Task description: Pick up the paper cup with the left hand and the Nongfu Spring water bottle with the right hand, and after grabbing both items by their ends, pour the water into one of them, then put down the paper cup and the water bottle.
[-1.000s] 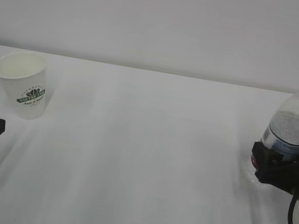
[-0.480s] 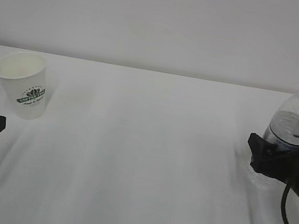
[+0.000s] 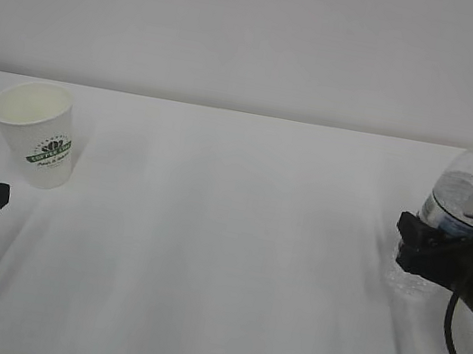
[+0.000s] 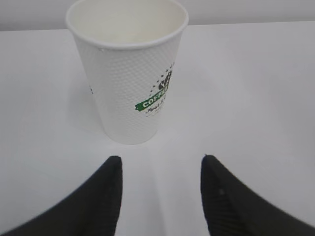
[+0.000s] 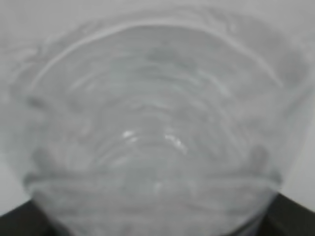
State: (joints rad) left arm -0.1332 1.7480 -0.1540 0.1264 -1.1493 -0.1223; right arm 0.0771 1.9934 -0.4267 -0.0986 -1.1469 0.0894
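exterior view puts the bottle (image 3: 465,204) at the far right of the desk (image 3: 222,257), uncapped, leaning slightly, its lower body set between the jaws of the right hand (image 3: 430,251); whether those jaws have clamped firmly i cannot tell, since the right wrist view is filled edge to edge by blurred ribbed plastic (image 5: 157,128). that is the main risk: thin, clear, ribbed walls give under pressure, so a hard squeeze could push water up out of the open neck, while a loose hold could let the smooth plastic slip or tip once lifted. the cup (image 3: 35,133) stands upright at the far left, empty as far as the wrist view shows, with the left hand (image 4: 157,169) open just short of it and touching nothing. its dimpled white paper wall (image 4: 130,93) is light and tapered, with a rolled rim, so a one-sided nudge could topple it, and too much grip could crumple it.
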